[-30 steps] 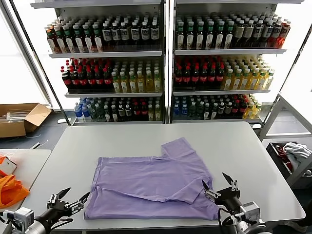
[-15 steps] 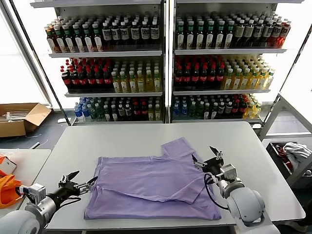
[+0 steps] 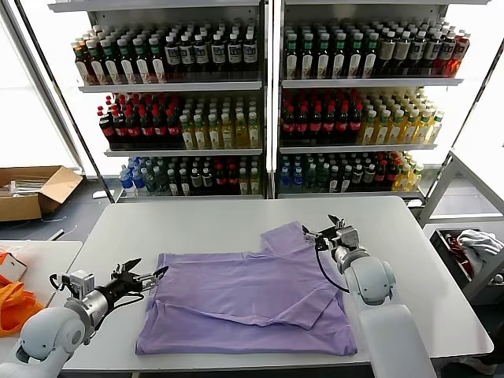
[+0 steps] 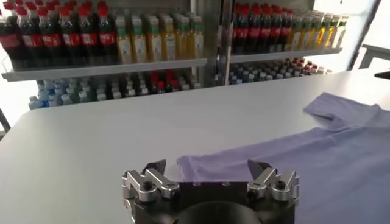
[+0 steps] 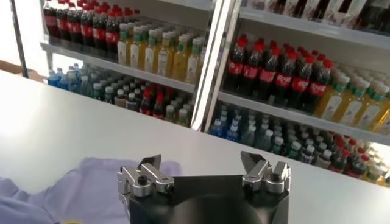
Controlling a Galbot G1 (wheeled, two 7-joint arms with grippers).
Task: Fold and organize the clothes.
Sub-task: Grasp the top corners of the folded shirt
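The lavender T-shirt (image 3: 248, 299) lies partly folded on the grey table (image 3: 205, 224), plain side up, one sleeve (image 3: 287, 236) sticking out toward the back. My left gripper (image 3: 143, 278) is open and empty, just off the shirt's left edge; its wrist view shows the shirt's corner (image 4: 201, 165) right past its jaws (image 4: 207, 167). My right gripper (image 3: 324, 228) is open and empty, at the right side of the protruding sleeve. In the right wrist view the gripper (image 5: 201, 163) hovers with the sleeve's edge (image 5: 91, 182) by one finger.
Shelves of bottles (image 3: 260, 102) stand behind the table. A cardboard box (image 3: 31, 191) sits on the floor at the left. Orange fabric (image 3: 16, 307) lies on a side table at the left. A bin with cloths (image 3: 472, 248) stands at the right.
Both arms have moved away from the front edge toward the back. The left gripper came up to the shirt's left edge; the right gripper travelled up the right side to the sleeve.
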